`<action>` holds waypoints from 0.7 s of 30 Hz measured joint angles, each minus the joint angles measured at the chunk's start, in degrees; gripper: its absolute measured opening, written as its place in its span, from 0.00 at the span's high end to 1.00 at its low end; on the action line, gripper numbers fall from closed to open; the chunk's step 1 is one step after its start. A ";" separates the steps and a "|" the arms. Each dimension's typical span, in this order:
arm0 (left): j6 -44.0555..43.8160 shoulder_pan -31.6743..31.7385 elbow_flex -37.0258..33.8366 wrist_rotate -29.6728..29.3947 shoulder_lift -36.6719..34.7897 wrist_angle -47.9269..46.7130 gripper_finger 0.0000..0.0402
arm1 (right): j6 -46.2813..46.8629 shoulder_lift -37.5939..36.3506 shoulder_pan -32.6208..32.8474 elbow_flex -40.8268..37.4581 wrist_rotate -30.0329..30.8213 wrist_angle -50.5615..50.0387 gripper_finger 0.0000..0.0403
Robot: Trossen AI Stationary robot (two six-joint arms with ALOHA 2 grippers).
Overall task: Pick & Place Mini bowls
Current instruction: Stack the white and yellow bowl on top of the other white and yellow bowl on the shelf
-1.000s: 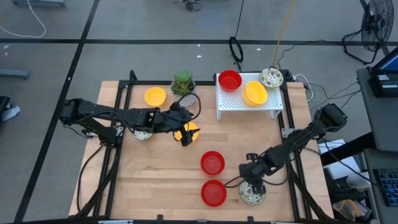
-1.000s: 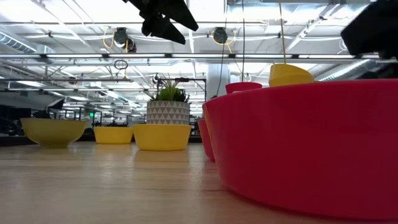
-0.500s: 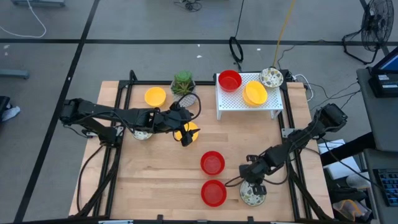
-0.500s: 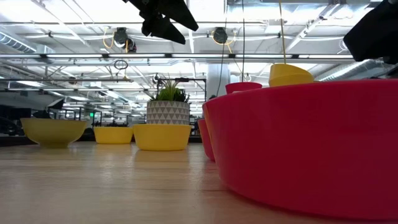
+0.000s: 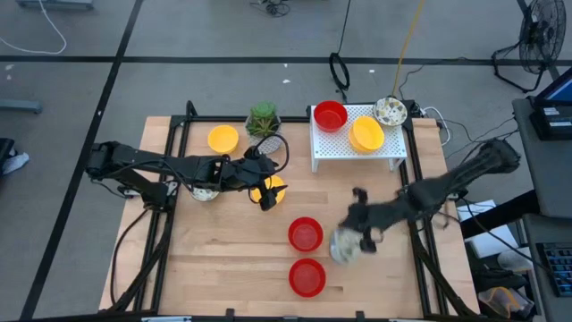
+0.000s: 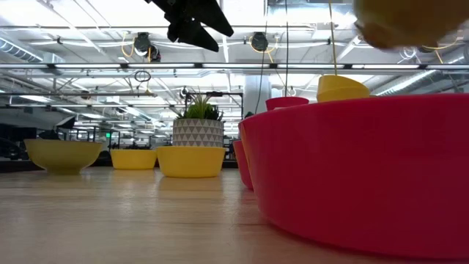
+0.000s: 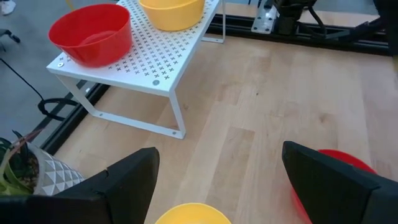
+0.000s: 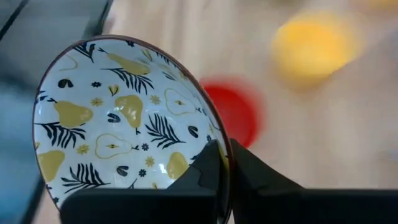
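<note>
Patterned mini bowl [image 8: 118,118] rim pinched in right gripper [image 8: 219,163], lifted

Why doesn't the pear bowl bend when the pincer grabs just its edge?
Probably because it is stiff: the patterned bowl keeps its round shape though the right pincer pinches only the rim. It looks light, hanging from one edge. Its glossy inside may be slippery.

rack [image 5: 357,143] rear right (three bowls on it) | plant [image 5: 263,119] left of rack
</note>
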 joint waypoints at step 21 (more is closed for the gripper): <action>0.24 0.15 0.00 -0.07 0.00 -0.90 0.15 | -24.59 -13.16 -48.65 17.64 12.18 -4.99 1.00</action>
